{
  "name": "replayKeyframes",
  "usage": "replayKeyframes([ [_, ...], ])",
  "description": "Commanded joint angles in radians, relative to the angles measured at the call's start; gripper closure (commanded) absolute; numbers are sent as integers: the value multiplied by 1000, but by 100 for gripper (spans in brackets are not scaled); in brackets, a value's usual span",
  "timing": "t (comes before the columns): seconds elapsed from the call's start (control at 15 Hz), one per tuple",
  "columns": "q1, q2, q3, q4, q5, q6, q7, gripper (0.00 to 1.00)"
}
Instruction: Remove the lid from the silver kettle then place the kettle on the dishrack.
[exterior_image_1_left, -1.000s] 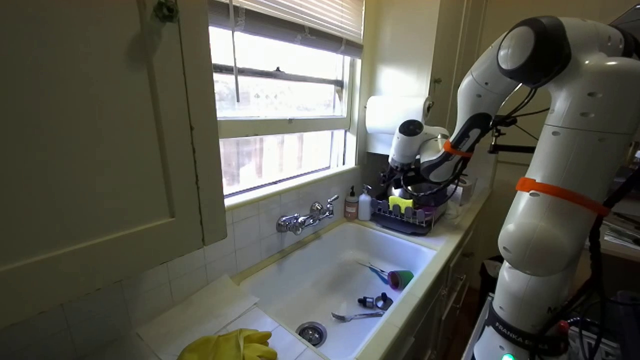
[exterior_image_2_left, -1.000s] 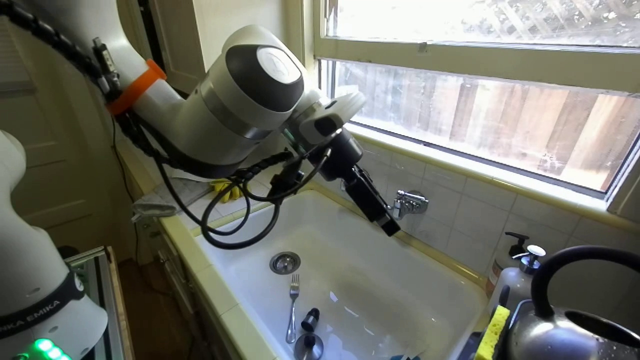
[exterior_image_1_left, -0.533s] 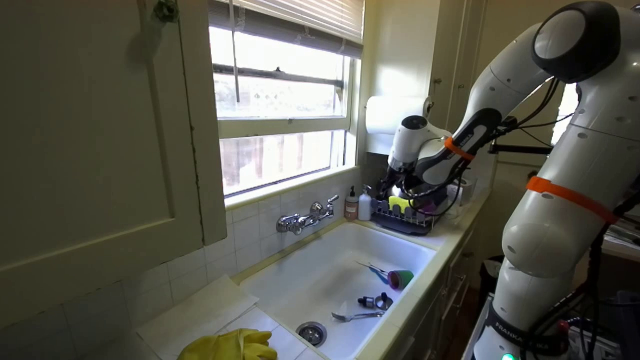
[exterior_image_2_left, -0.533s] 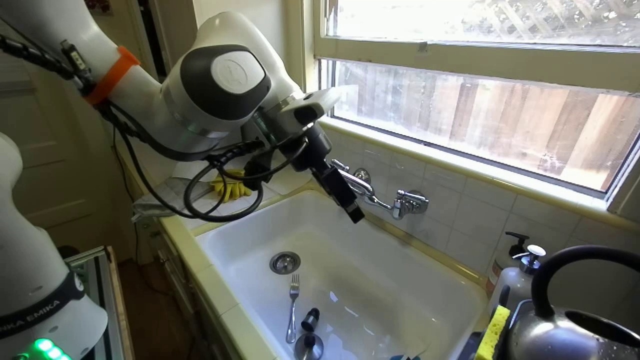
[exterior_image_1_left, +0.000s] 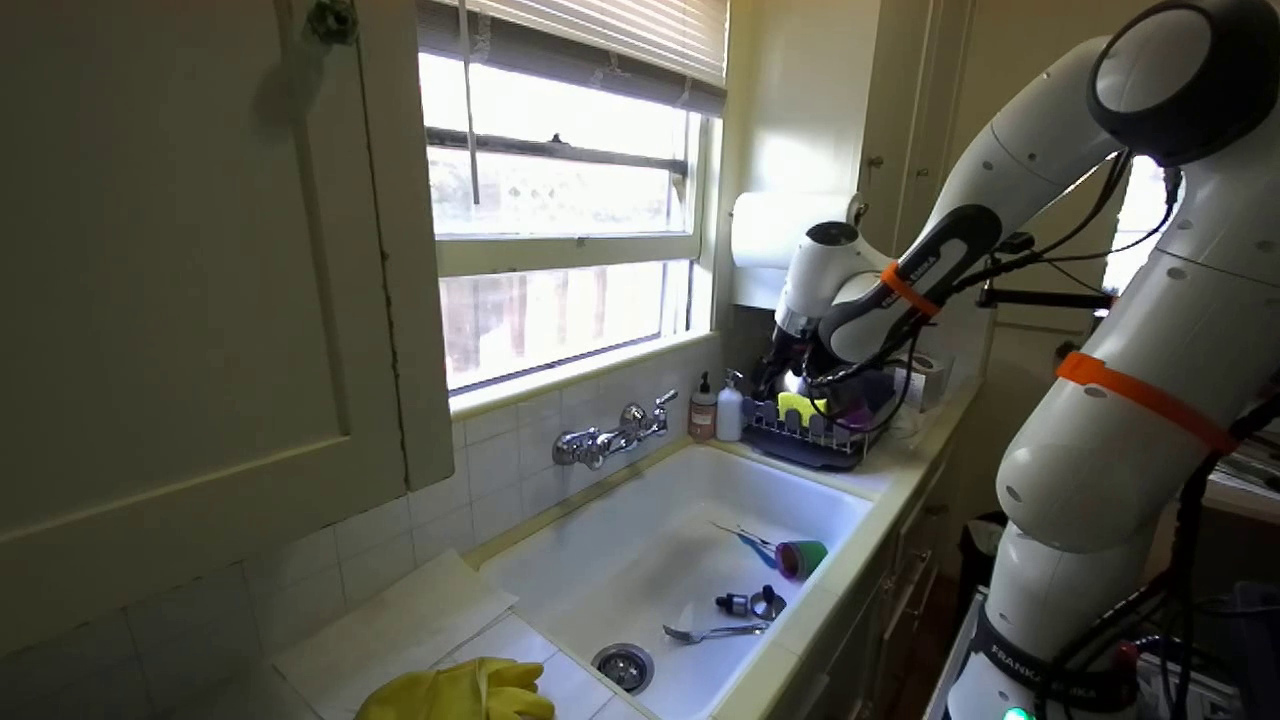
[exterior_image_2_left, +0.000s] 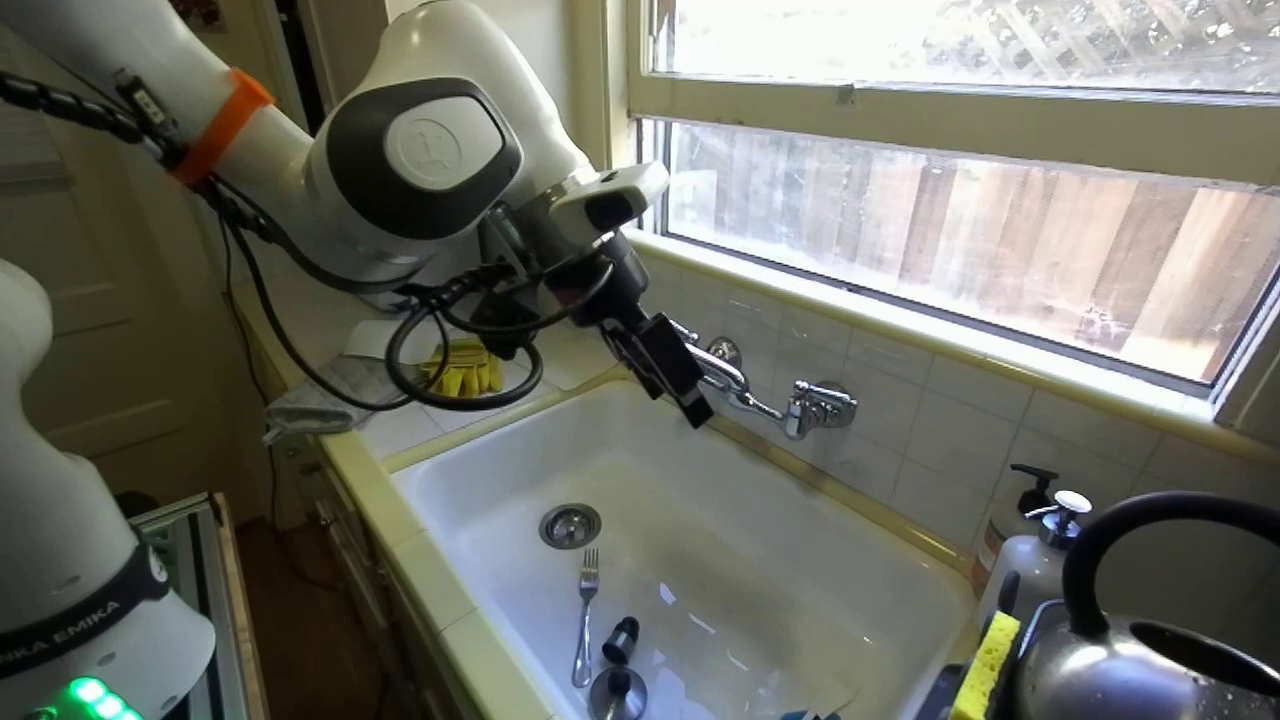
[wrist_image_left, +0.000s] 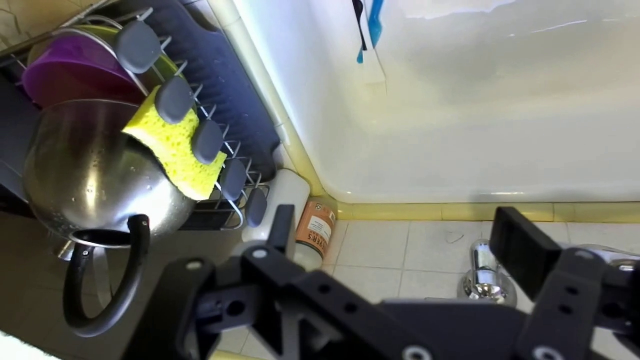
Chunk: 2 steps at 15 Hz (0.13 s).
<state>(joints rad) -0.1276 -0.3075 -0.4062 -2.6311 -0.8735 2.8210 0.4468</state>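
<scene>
In an exterior view the silver kettle (exterior_image_2_left: 1110, 682) is the nearest item, at near right, its dark handle arched above an uncovered mouth. Lid removal: judged complete. The wrist view places the kettle inside the dishrack (wrist_image_left: 207, 142), behind its grey pegs, with a yellow sponge (wrist_image_left: 172, 145) between pegs and kettle. Placement: judged complete. Nothing in the task sentence appears outstanding.

Beyond the kettle, the sink (exterior_image_2_left: 760, 570) holds at its near left a round metal piece (exterior_image_2_left: 618, 700) with a dark knob; this may be the kettle's lid, but it is too small in the picture to confirm. A fork (exterior_image_2_left: 585, 620) lies just past it. Farther off, the gripper (wrist_image_left: 400, 240) hangs in the air on the sink's wall side, near the faucet (exterior_image_2_left: 820, 408) and well apart from the kettle. Its fingers (wrist_image_left: 522, 250) stand wide apart with nothing held between them.

Differences between views: the wrist view alone shows the gap between the fingers. In an exterior view the arm (exterior_image_1_left: 865, 325) covers most of the kettle, leaving a silver gleam above the sponge, and the kettle's mouth cannot be inspected there. That same view alone shows a green and pink cup (exterior_image_1_left: 800, 560) on its side in the sink.
</scene>
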Motion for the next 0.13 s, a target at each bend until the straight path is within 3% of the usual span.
replayKeyframes([
  [0.0,-3,2,2,0,0,0,0,0],
  [0.07,-5,2,2,0,0,1,0,0],
])
